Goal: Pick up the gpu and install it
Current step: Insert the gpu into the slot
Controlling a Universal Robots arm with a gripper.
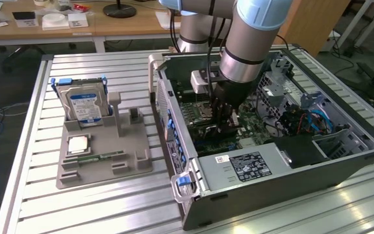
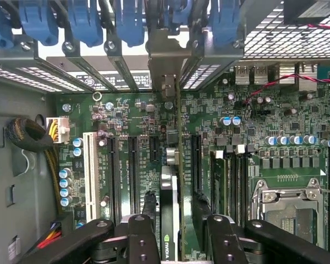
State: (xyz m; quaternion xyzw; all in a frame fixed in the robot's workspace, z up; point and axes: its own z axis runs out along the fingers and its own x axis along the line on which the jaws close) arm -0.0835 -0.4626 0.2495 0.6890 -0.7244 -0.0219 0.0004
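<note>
Because my own arm (image 1: 249,44) stood in front of it in the exterior view, the card between my fingers was mostly hidden there, deep inside the open computer case (image 1: 284,165). My gripper (image 2: 173,231) was partly closed, its two black fingers (image 2: 140,239) standing clear on either side of the gpu (image 2: 168,220), which stood edge-on over the green motherboard (image 2: 154,148) among the expansion slots. From the wrist view I saw only its thin black edge with a small green logo; its faces were hidden. Outside the case, the exterior view showed a grey holder (image 1: 102,161) bearing a hard drive (image 1: 83,105).
</note>
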